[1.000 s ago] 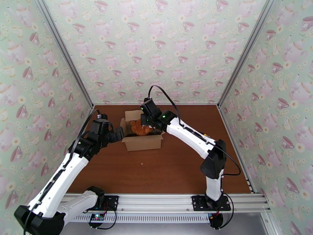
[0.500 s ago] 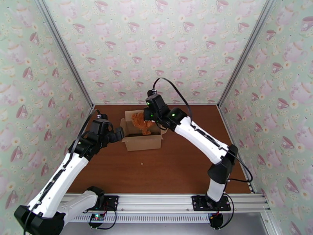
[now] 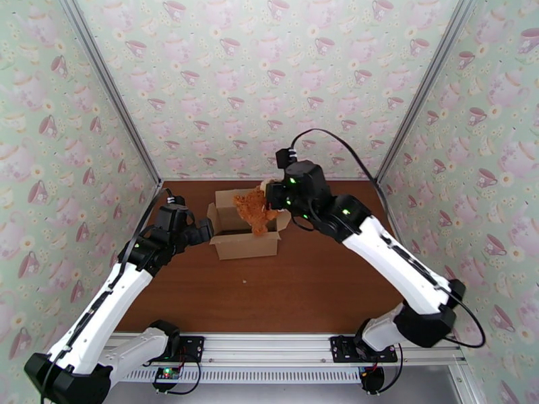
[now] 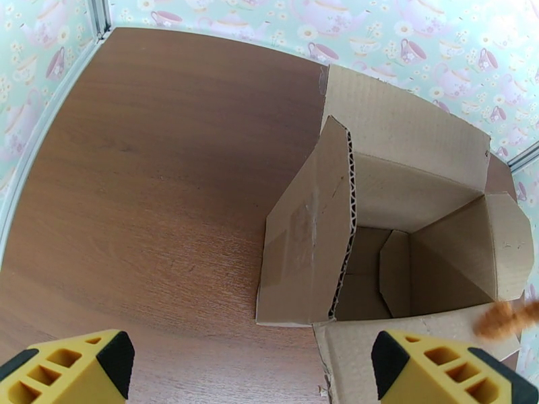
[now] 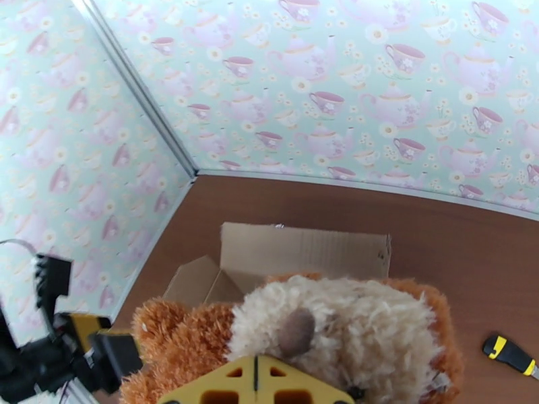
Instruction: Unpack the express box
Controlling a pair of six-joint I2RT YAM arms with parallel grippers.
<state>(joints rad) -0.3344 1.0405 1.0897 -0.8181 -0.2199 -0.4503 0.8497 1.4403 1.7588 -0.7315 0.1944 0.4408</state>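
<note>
Express box (image 3: 246, 245) just beside left gripper (image 3: 207, 229)

Just ahead of the left pincer (image 4: 252, 348), the express box (image 4: 404, 196) raises a side flap (image 4: 306, 230) edge-on, barring a straight path in; beyond it the mouth gapes. The plush toy (image 3: 256, 209), clamped in the right pincer (image 3: 271, 196), hangs over that mouth. Bare tabletop (image 3: 303, 284) spreads left of the left pincer and right of the right one, where a yellow-handled tool (image 5: 509, 355) lies.
</note>
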